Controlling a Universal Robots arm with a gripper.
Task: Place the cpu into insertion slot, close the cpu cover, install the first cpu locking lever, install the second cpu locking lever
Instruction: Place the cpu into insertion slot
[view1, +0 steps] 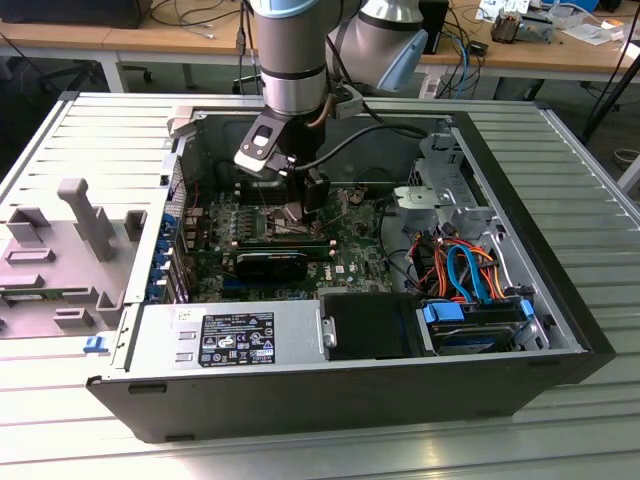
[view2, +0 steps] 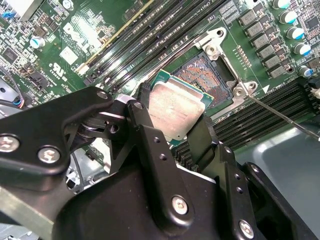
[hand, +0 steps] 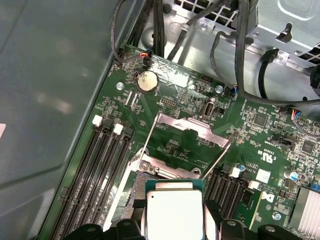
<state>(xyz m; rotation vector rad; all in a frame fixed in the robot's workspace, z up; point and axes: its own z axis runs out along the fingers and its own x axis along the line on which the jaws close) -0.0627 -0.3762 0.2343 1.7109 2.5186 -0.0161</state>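
Holding the cpu (view2: 175, 107) beside the open insertion slot (view2: 209, 72)

You have the gripper (view2: 172, 111) low inside the open computer case (view1: 480, 395), over the green motherboard (view1: 355, 262). In the second wrist view its two black fingers (view2: 146, 125) are clamped on the cpu, one on each of two opposite edges. The dull silver top of the chip faces the camera.

The insertion slot is uncovered. You can see its dark centre with the fine contacts, and no chip lies in it. The cpu is just beside the slot and covers one corner of it in this view. Whether it touches the silvery rim, you cannot tell.

In the first wrist view the cpu (hand: 175, 212) is also between the fingers. The cpu cover (hand: 195, 127) stands raised on the far side of the slot from the gripper, hinged open, so that the board shows through its square window. Long black memory slots (hand: 95, 170) run on both sides of the socket, and a round coin battery (hand: 147, 80) sits on the board past the cover.

In the exterior view the case lies on its side on a ribbed metal desk (view1: 560, 140), with the grey power supply (view1: 230, 335) along its near wall.
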